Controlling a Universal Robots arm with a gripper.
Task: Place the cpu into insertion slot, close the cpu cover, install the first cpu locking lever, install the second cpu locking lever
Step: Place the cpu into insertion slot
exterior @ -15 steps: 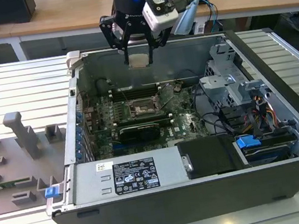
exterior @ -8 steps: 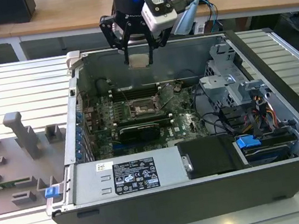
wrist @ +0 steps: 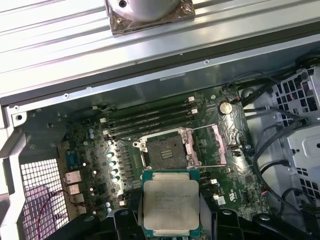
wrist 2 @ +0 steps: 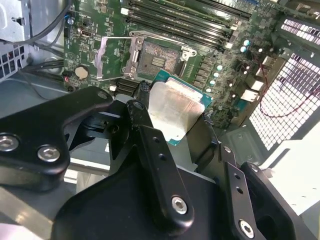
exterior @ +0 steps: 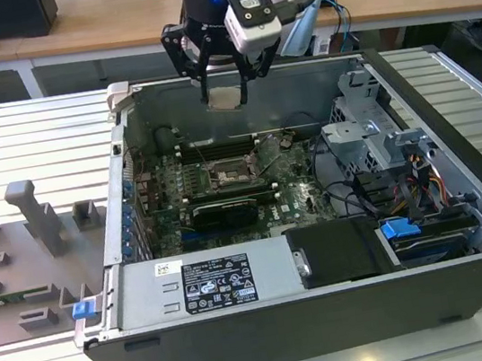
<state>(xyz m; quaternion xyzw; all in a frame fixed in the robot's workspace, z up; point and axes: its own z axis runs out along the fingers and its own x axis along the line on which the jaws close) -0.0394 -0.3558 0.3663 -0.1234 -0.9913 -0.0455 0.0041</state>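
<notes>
- Jaws are clamped on the cpu (exterior: 227,97) in the exterior view; I see it held high over the open computer case (exterior: 274,343), well apart from the insertion slot (exterior: 227,179) on the motherboard (exterior: 302,194) below.
- In the second wrist view the cpu (wrist 2: 172,112) sits gripped between black fingers (wrist 2: 145,135), pale face showing; the insertion slot (wrist 2: 156,61) lies empty; the cpu cover (wrist 2: 101,55) stands swung open beside it.
- In the first wrist view the cpu (wrist: 171,202) is level in the grip; the insertion slot (wrist: 165,150) shows its dark centre; the cpu cover (wrist: 218,142) is folded aside.
</notes>
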